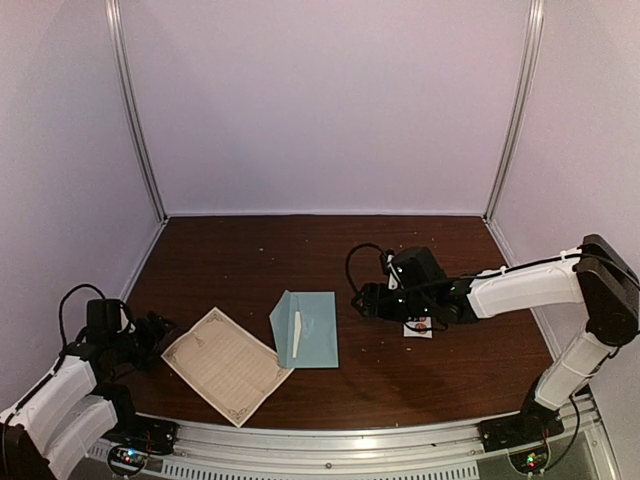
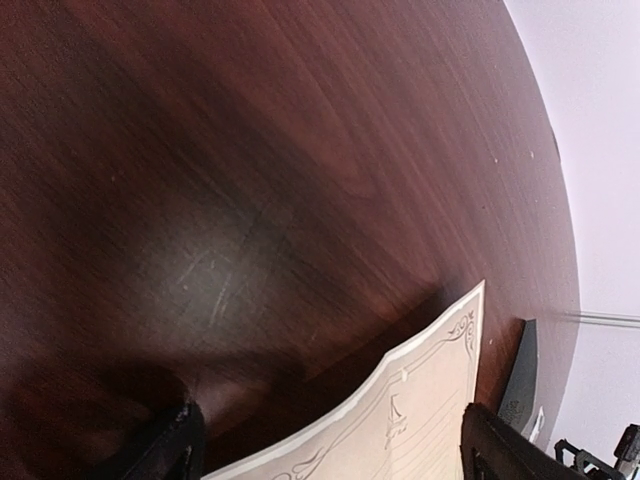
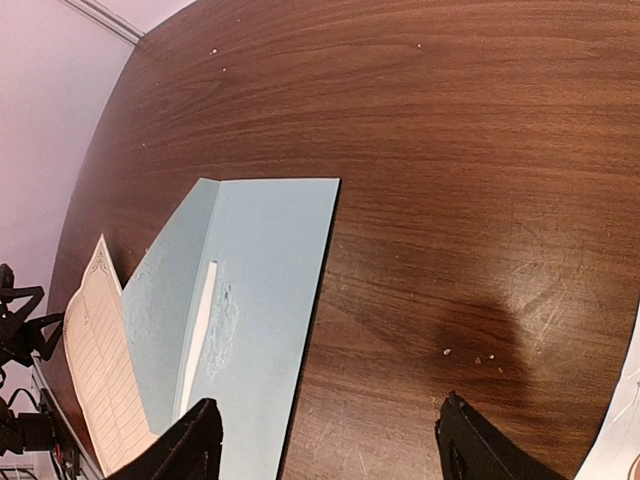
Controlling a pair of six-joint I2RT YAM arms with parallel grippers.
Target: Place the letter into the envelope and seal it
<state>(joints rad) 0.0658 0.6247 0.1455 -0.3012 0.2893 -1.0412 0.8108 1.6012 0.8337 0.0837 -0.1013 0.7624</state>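
Note:
The cream letter (image 1: 225, 365) lies flat near the front left, its right corner tucked against the light blue envelope (image 1: 305, 328). The envelope lies with its flap open and a white strip (image 1: 297, 333) on it. My left gripper (image 1: 160, 335) is at the letter's left corner. In the left wrist view it (image 2: 335, 455) stands open, and the letter (image 2: 420, 420) reaches in between its fingers without being touched. My right gripper (image 1: 362, 303) hovers just right of the envelope. In the right wrist view it (image 3: 335, 455) is open over the envelope's (image 3: 260, 300) right edge and holds nothing.
A small white tag (image 1: 418, 327) with a red mark lies under the right arm. A few crumbs (image 3: 475, 357) dot the brown table (image 1: 250, 260). Pale walls close in the back and both sides. A black cable (image 1: 355, 262) loops behind the right wrist.

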